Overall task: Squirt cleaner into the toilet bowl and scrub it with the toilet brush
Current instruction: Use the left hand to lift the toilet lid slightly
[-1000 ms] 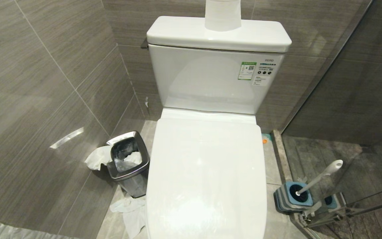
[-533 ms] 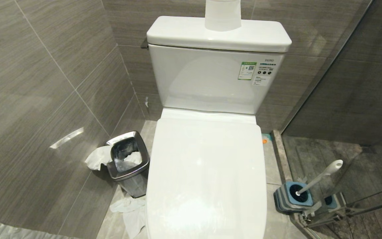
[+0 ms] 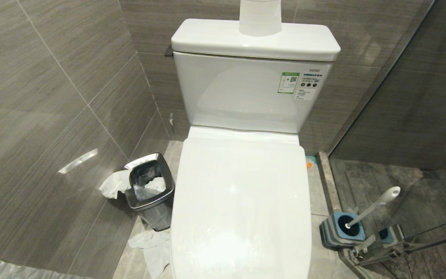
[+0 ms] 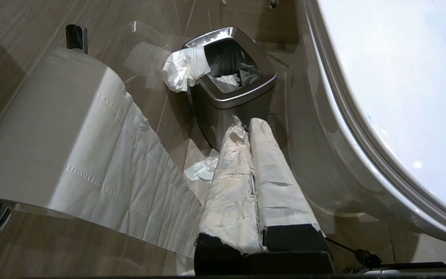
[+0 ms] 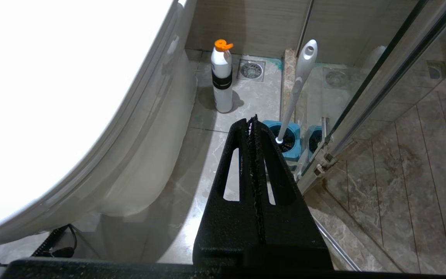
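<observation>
Only the right wrist view shows a white bottle with an orange cap [image 5: 222,77] beside the glossy white toilet bowl [image 5: 72,97] — the slim white toilet brush [image 5: 298,85] stands in its blue holder [image 5: 290,141] further right, handle leaning away from the bowl. Left gripper [image 4: 246,126] and right gripper [image 5: 252,122]: fingers together, empty.

A bathroom: a white toilet bowl [image 3: 241,201] with tank, grey tiled walls [image 3: 52,97], a glass shower partition [image 3: 401,116], and a floor drain [image 5: 251,70].

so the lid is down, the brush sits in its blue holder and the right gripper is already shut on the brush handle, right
Not quite. The right gripper is shut but empty, not on the toilet brush, as the right wrist view shows. The lid is down and the brush sits in its blue holder.
</observation>
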Controlling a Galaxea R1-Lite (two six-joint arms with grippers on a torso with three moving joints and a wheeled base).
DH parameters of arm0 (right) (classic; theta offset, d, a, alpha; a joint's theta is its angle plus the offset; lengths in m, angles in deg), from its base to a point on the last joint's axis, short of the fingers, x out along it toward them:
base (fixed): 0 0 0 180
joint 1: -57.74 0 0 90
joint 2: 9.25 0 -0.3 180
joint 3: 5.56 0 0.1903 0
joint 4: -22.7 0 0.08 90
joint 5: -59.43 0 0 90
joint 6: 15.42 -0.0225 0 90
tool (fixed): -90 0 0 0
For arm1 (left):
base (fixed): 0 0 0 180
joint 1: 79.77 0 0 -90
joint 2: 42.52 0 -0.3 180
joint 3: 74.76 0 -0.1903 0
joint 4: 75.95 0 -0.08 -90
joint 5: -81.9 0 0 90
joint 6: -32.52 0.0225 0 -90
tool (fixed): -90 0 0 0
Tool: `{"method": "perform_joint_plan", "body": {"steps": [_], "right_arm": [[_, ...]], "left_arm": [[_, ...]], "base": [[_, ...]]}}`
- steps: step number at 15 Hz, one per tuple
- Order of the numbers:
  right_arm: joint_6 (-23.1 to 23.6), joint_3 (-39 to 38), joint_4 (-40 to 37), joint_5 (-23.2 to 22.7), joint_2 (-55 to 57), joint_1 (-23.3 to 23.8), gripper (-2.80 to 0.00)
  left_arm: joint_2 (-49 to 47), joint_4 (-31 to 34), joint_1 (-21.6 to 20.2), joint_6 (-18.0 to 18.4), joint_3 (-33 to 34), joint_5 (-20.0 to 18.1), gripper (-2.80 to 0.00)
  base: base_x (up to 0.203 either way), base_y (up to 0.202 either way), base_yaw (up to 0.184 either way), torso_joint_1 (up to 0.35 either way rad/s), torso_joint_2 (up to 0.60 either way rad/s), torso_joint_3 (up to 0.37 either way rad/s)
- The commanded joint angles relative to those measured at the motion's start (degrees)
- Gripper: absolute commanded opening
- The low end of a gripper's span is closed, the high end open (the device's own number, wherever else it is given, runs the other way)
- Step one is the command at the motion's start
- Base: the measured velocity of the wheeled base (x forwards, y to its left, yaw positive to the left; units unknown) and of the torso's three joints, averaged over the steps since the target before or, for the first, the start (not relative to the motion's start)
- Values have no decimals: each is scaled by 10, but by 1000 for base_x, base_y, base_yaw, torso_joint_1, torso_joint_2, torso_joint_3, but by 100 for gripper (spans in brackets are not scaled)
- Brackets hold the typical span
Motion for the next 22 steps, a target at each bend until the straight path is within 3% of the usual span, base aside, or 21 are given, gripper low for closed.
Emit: {"method": "perform_joint_plan", "body": {"steps": [1, 22], "right_arm": [[0, 0, 0, 0, 0, 0, -280], [0, 0, 0, 0, 0, 0, -280]], "left_arm": [[0, 1, 0, 0, 0, 0, -280], [-1, -2, 0, -1, 1, 0, -280]], "base": [[0, 0, 0, 0, 0, 0], [0, 0, 0, 0, 0, 0]]}}
